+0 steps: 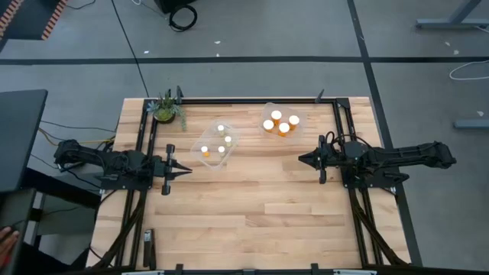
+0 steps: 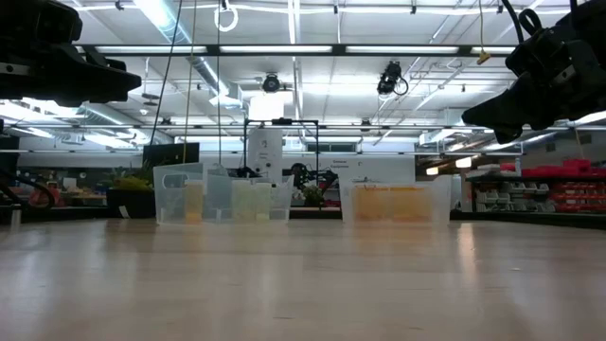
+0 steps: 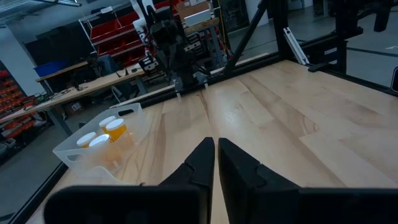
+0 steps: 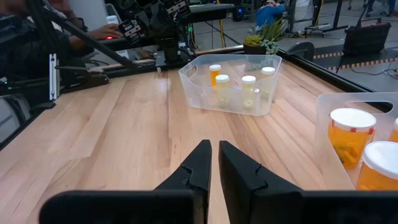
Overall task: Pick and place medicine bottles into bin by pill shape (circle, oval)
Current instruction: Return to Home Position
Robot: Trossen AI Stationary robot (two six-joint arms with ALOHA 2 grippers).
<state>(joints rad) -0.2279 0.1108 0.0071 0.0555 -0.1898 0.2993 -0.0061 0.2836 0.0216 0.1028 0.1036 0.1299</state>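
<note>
Several medicine bottles with white caps stand in two clear plastic bins at the table's far side. The left bin [image 1: 215, 145] holds smaller bottles [image 4: 222, 87]; the right bin [image 1: 281, 120] holds larger amber ones [image 4: 349, 134]. My left gripper [image 1: 186, 173] is shut and empty above the table's left side, pointing toward the right. My right gripper [image 1: 303, 160] is shut and empty above the right side, pointing toward the left. Both hover clear of the wood, as the low view shows.
A green potted plant [image 1: 166, 111] stands at the far left corner beside the left bin. A black frame [image 1: 336, 107] runs along the table's far and side edges. Bare wood [image 1: 244, 206] lies between the grippers and the near edge. A person sits beyond the table [image 4: 106, 28].
</note>
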